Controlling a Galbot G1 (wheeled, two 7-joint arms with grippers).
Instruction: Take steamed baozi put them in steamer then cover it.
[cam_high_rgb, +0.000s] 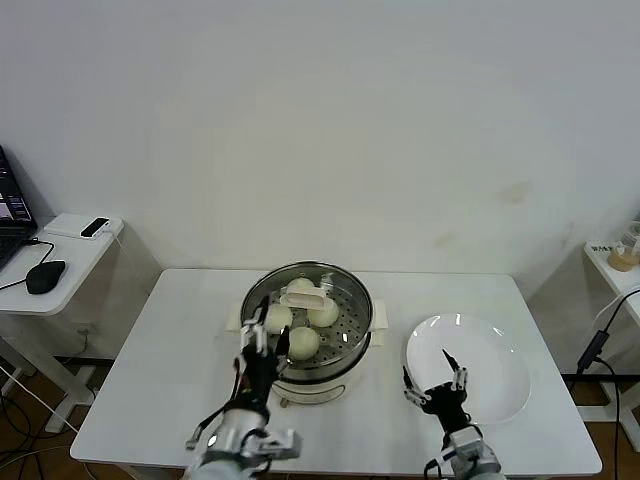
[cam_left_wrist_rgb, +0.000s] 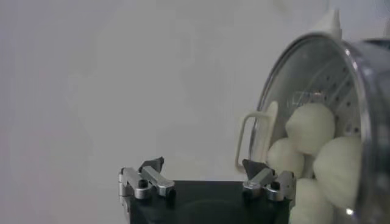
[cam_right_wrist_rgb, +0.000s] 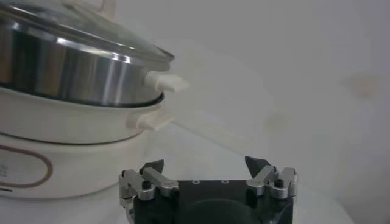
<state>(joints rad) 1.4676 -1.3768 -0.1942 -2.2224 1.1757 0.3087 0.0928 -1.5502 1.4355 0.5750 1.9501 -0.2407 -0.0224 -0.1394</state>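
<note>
- Four steamed baozi (cam_high_rgb: 304, 341) sit inside the steamer (cam_high_rgb: 345, 375) in the head view, under the clear glass cover (cam_high_rgb: 350, 290), whose cream-white handle (cam_high_rgb: 307, 297) lies across the middle. The steamer stands at the centre of the white table (cam_high_rgb: 170, 360), with bare tabletop open on its left and along the far edge.
- Head view, left side: the left gripper (cam_high_rgb: 265, 345) is at the steamer's near-left rim, fingers spread wide and holding nothing, one tip over the lid's edge near the front bun.
- Head view, right side: the right gripper (cam_high_rgb: 432, 377) hovers above the near-left part of the empty white plate (cam_high_rgb: 495, 390), jaws apart and empty. The plate lies just beside the steamer and reaches close to the table's right edge.
- Beyond the table's left edge stands a side desk (cam_high_rgb: 60, 262) with a mouse (cam_high_rgb: 45, 276).
- Left wrist view: the left gripper (cam_left_wrist_rgb: 207, 176) shows both fingertips wide apart with only plain wall between them. The cover (cam_left_wrist_rgb: 341, 79) and the buns (cam_left_wrist_rgb: 311, 125) beneath it lie just past one fingertip; whether that tip touches the rim I cannot tell.
- Right wrist view: the right gripper (cam_right_wrist_rgb: 207, 173) is open and empty, with clear space between the tips. The steamer (cam_right_wrist_rgb: 73, 79) with its lid seated and a side handle (cam_right_wrist_rgb: 164, 81) jutting out stands off to one side, apart from the fingers.
</note>
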